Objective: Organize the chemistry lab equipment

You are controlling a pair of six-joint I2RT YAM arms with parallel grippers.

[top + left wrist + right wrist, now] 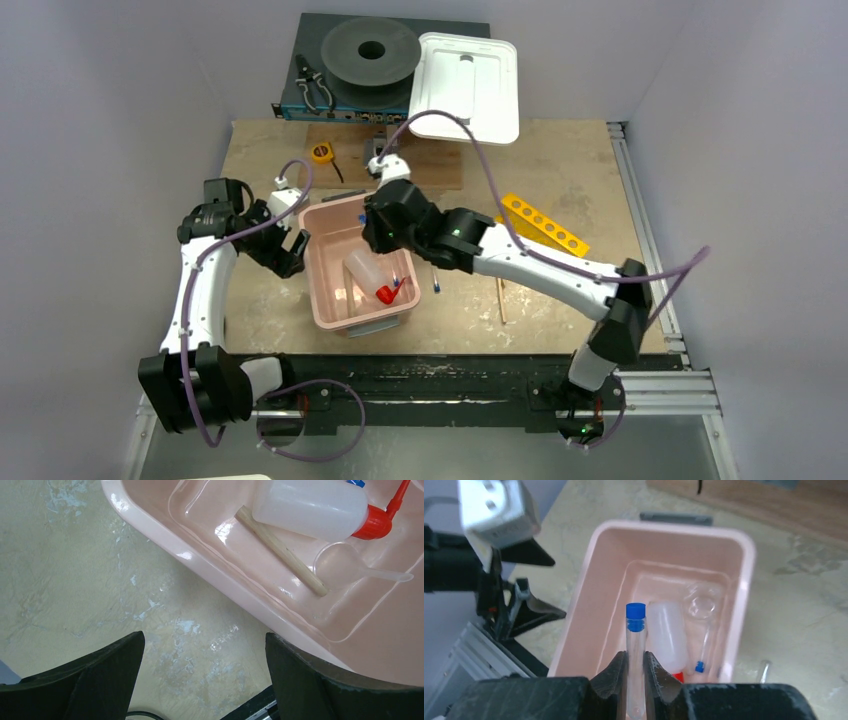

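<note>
Worktop carries the pink tub centre-left. The yellow holed rack lies diagonal, well apart to the R.

L hand: fingers wide apart, nothing between them, over bare worktop just outside the tub's L wall. R hand is above the tub, clamped on a blue-capped tube.

Already in the tub: squeeze bottle on its side, wooden stick touching it, plus a 2nd tube.

Key relation: the held tube's long axis runs straight out from the R fingers, cap leading, approx. along the tub's length, w/ the tub floor below. Prob. next is a lower-and-release by the R arm; L isn't needed.

Loose tube and loose stick lie on the worktop just R of the tub, nearer the R arm.
</note>
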